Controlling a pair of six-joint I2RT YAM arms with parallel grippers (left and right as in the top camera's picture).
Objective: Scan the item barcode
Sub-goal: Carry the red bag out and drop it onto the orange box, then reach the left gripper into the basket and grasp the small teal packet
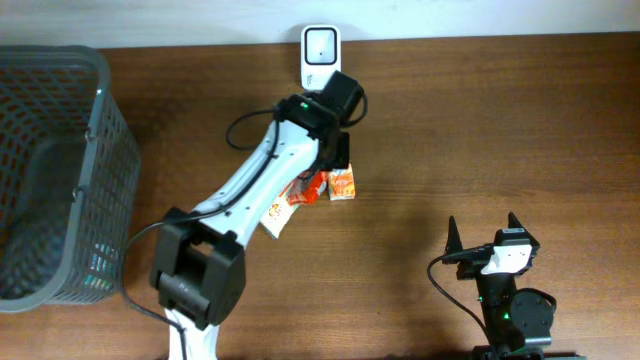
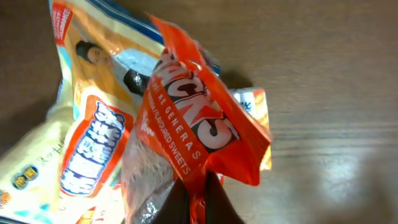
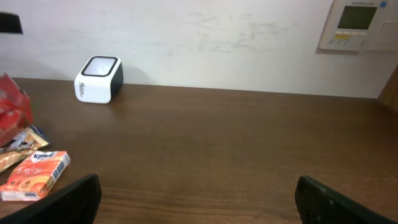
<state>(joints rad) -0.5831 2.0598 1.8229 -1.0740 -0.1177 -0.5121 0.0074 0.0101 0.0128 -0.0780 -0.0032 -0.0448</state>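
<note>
My left gripper [image 2: 198,202] is shut on the bottom edge of an orange snack packet [image 2: 199,124], which stands up in front of the wrist camera. Behind it lie a cream packet with blue lettering [image 2: 81,143] and a small orange box [image 2: 258,102]. From overhead the left gripper [image 1: 322,170] sits over the orange packet [image 1: 310,187], just in front of the white barcode scanner [image 1: 320,55] at the table's back edge. My right gripper [image 3: 199,199] is open over bare wood at the front right [image 1: 482,235], holding nothing. The scanner [image 3: 98,79] shows at the back, near the middle.
A grey mesh basket [image 1: 100,130] fills the left side of the table. The small orange box [image 1: 343,183] and cream packet [image 1: 278,215] lie beside the left arm. A wall control panel [image 3: 357,25] hangs behind the table at the right.
</note>
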